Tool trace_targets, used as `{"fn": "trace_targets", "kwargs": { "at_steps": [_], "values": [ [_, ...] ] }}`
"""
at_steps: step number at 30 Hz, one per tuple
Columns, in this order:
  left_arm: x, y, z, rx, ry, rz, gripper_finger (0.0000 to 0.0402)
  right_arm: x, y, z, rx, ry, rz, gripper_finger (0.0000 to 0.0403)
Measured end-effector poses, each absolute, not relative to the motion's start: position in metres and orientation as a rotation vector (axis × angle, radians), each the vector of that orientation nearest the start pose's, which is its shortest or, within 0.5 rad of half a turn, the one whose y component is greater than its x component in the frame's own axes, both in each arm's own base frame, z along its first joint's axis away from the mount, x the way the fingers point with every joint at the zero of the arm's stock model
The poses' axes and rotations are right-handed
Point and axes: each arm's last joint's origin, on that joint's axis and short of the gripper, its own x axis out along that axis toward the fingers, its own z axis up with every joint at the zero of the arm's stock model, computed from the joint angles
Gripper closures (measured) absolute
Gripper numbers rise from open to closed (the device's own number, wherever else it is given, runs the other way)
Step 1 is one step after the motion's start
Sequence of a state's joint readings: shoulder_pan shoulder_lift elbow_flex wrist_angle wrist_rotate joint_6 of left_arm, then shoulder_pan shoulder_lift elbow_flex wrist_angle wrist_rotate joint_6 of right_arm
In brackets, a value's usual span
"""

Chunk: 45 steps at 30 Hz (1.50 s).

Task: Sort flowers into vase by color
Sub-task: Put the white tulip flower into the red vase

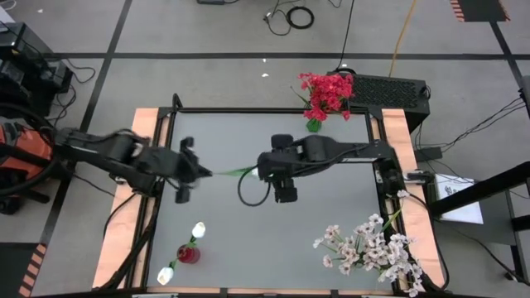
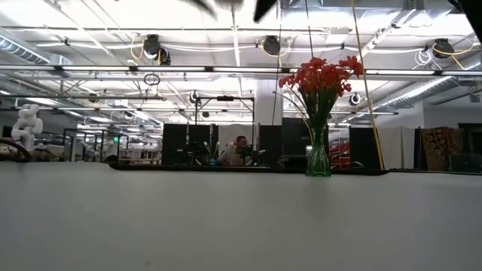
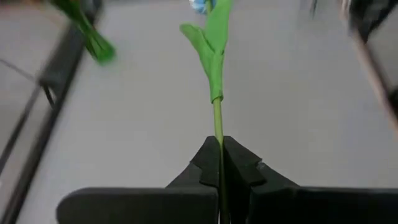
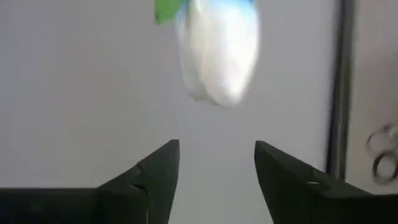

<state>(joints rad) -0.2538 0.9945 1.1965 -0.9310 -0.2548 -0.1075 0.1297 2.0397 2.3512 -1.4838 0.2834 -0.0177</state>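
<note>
Green stem pinched tight in the left gripper (image 3: 221, 163), fingers clenched on it, flower stem (image 1: 236, 171) running level across mid-table from that claw toward the right arm. Long axis is roughly left-to-right in the high view, leaf (image 3: 211, 37) partway along, white bud (image 4: 221, 46) at the far end. Right gripper (image 4: 216, 165) has its fingers spread apart, nothing between them, and the bud hangs just beyond its tips, so this looks like a handover with the left arm now the only one holding. Bud end points away from the left claw and lies at the right claw, near the table's middle. Nearer the front edge on the left side: a small red vase (image 1: 189, 253) with two white tulip buds (image 1: 198, 229) showing at it, one above, one below; whether both sit in the vase I cannot tell. That vase is clearly closer to the left arm, but I'd judge the left arm passes this stem to the right arm, to go over there bud up, stem end swung down. Front right corner: pale pink-white sprays (image 1: 373, 246) lying loose over the table edge, not sorted yet. Far edge: green glass vase (image 2: 318, 158) already filled with red flowers (image 2: 320, 75), upright. Beyond the table, a person seated far back in the room.
</note>
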Motion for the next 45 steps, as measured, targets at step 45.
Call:
{"fn": "trace_targets", "kwargs": {
  "at_steps": [45],
  "values": [
    [0.190, -0.051, 0.461, 0.270, -0.411, -0.117, 0.0389, 0.488, 0.032, 0.414, -0.288, -0.077, 0.196, 0.0249]
  ]
}}
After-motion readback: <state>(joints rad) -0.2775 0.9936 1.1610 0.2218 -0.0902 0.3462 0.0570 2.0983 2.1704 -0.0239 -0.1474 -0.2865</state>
